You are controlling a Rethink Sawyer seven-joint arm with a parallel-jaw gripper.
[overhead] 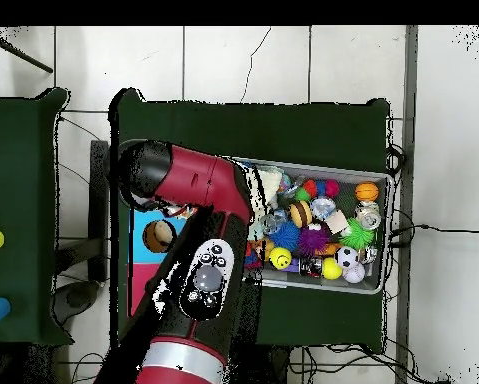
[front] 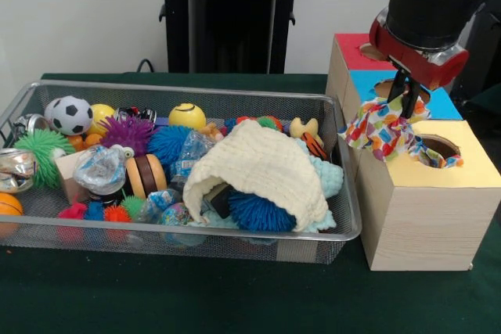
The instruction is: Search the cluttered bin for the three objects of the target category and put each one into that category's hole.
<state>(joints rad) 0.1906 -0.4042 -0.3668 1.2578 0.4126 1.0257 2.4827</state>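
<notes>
Presently, the gripper (front: 406,93) is shown above the row of wooden sorting boxes (front: 427,201) that stands beside the wire bin (front: 350,193) on the green counter (front: 196,295). Its jaws are closed on a multicoloured patterned cloth (front: 385,129), which hangs between the hole of the blue-topped box (front: 438,103) and the hole of the yellow-topped box (front: 437,148), its lower edge draped at the rim of the latter. A red-topped box (front: 352,51) is seen behind. The cloth has not yet been released, so this delivery is judged to be in its closing step. In the bin, a cream knitted cloth (front: 262,170) is left lying over a light-blue cloth (front: 330,177), among spiky balls, a soccer ball (front: 69,114) and other toys; if cloths are the target category, two items are judged to remain. In the overhead view the boxes are largely hidden by the arm (overhead: 198,260).
</notes>
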